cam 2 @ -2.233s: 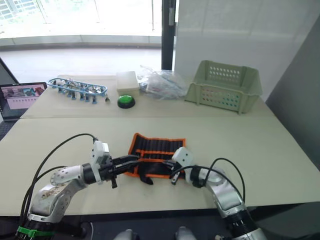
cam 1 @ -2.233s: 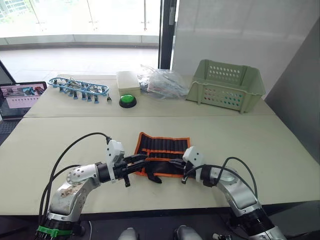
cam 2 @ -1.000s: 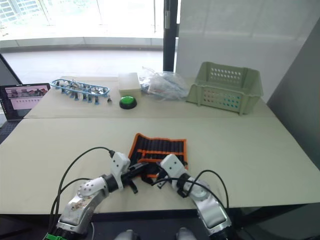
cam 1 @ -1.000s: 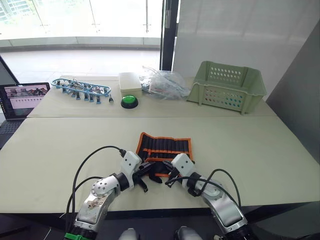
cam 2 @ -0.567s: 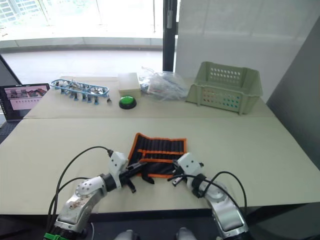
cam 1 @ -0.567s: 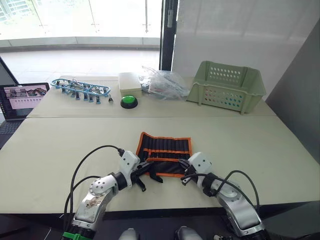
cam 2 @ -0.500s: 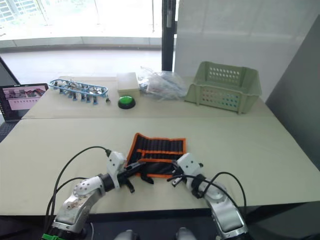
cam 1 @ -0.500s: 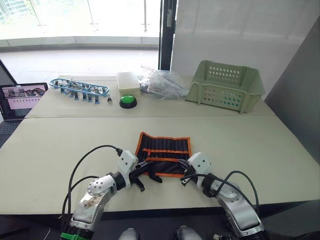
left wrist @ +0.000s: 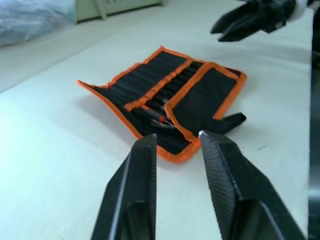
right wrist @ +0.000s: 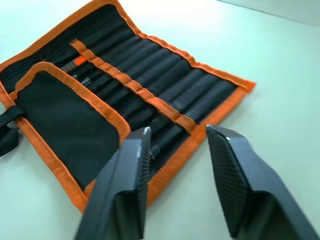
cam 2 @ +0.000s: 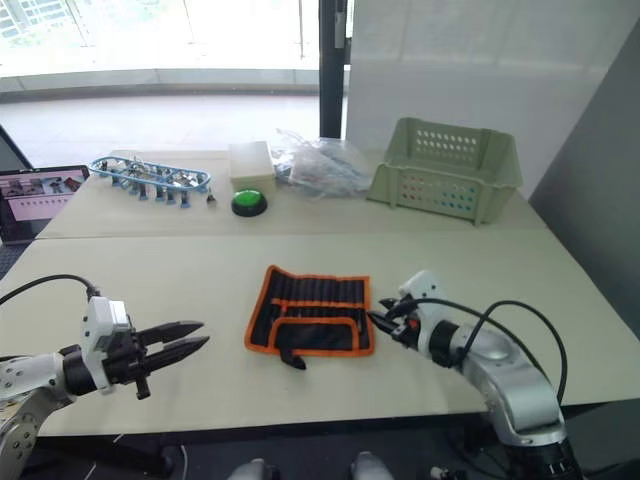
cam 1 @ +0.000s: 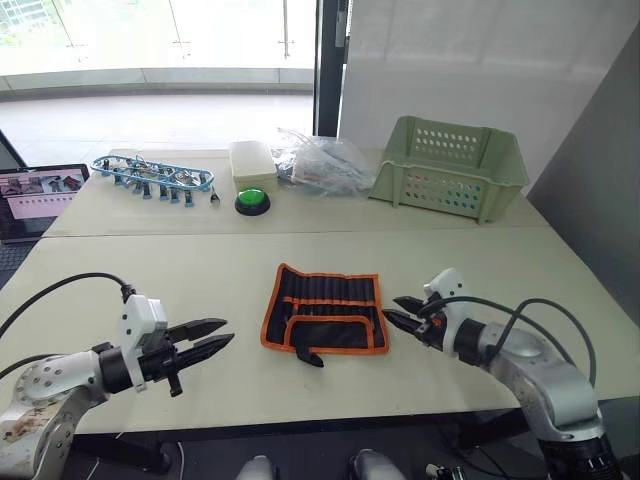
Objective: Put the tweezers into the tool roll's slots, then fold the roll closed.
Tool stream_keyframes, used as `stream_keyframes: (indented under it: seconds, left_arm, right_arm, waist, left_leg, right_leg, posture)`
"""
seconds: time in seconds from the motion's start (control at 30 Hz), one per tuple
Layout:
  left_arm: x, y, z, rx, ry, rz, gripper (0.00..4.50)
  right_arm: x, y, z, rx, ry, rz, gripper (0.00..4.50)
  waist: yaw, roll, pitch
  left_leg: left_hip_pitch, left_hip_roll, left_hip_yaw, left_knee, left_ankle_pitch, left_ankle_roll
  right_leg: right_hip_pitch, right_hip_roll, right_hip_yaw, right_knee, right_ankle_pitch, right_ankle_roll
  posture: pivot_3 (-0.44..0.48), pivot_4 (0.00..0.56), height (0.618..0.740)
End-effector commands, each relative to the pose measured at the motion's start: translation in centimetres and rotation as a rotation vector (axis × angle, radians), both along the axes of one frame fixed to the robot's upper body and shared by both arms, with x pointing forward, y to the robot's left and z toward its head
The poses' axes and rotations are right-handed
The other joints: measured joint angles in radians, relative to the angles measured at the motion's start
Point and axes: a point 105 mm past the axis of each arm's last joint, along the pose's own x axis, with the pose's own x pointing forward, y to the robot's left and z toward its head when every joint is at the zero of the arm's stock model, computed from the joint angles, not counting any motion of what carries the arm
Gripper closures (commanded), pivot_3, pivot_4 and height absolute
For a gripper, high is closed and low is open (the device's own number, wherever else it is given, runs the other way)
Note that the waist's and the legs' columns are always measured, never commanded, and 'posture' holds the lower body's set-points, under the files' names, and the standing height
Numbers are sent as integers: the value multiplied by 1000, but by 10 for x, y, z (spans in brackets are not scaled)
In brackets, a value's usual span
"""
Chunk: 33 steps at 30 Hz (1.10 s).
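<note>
The tool roll [cam 1: 325, 310] lies flat and open in the middle of the near table, black with orange edging. Its near flap [right wrist: 70, 115] is folded up over the lower slots, and a small black strap [cam 1: 305, 355] sticks out at the front. The slots [right wrist: 150, 65] run in rows either side of an orange strip. Slim dark shapes fill them, and I cannot tell the tweezers apart from the fabric. My left gripper [cam 1: 228, 331] hovers open well to the left of the roll, holding nothing. My right gripper [cam 1: 390, 307] is open just off the roll's right edge, also holding nothing.
On the far table stand a pale green basket [cam 1: 450, 165], a crumpled plastic bag [cam 1: 320, 165], a cream box [cam 1: 252, 160], a green button [cam 1: 252, 200] and a blue rack of clips [cam 1: 150, 178]. A laptop [cam 1: 40, 190] sits at the far left.
Both grippers have drawn back from the roll's near edge, the left far out to the left, the right out to the right. The roll lies where it was.
</note>
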Motion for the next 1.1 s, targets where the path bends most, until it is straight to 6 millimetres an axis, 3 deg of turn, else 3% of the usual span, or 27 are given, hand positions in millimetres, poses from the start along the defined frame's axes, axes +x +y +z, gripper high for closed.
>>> stream_keyframes:
  seconds: [0.03, 0.1, 0.2, 0.33, 0.6, 0.9, 1.1]
  left_arm:
    - [-5, 5, 9, 3, -45, -43, 1687]
    - [-6, 7, 7, 14, -49, -51, 1035]
    - [-4, 9, 5, 30, -71, -45, 42]
    - [-2, 6, 6, 28, -87, -36, 12]
    - [0, 2, 4, 25, -91, -36, 12]
    - [1, 2, 4, 28, -91, -29, 12]
    - [1, 2, 3, 31, -81, -34, 0]
  right_arm:
    - [4, -10, -3, 47, 122, -44, 1260]
    - [5, -10, -11, 81, 215, -59, 592]
    - [6, -5, -26, 148, 370, -76, 586]
    - [10, 8, -29, 235, 459, -64, 586]
    - [14, 40, -13, 470, 592, 6, 586]
    - [28, 25, -7, 580, 613, -85, 586]
    - [29, 15, -10, 564, 610, -126, 2400]
  waist:
    - [-1, 0, 0]
    - [-1, 0, 0]
    - [-5, 0, 0]
    - [-15, -1, 0]
    - [-30, -1, 0]
    - [-30, 0, 1]
    - [-30, 1, 1]
  left_leg:
    - [0, 0, 0, 0, 0, 0]
    - [-1, 0, 0, -2, 0, 0]
    - [-1, 0, 0, -3, 0, 0]
    - [0, 0, 0, -4, 0, 0]
    - [1, 2, 0, -4, 0, 0]
    - [-1, 1, -1, -5, 0, 0]
    - [-1, 1, -1, -5, 0, 0]
  right_leg:
    - [0, 0, 0, 0, 0, 0]
    - [0, 0, 0, 0, 0, 0]
    - [-1, 0, 0, -1, 1, 1]
    - [-1, 1, 0, 0, 4, 6]
    - [-1, 3, 0, 2, 4, 6]
    - [-1, 2, 0, 1, 4, 6]
    - [-1, 2, 0, 1, 4, 6]
  posture:
    - [0, 150, 725]
    - [0, 150, 725]
    - [0, 150, 725]
    - [0, 150, 725]
    - [0, 150, 725]
    - [0, 150, 725]
    - [0, 150, 725]
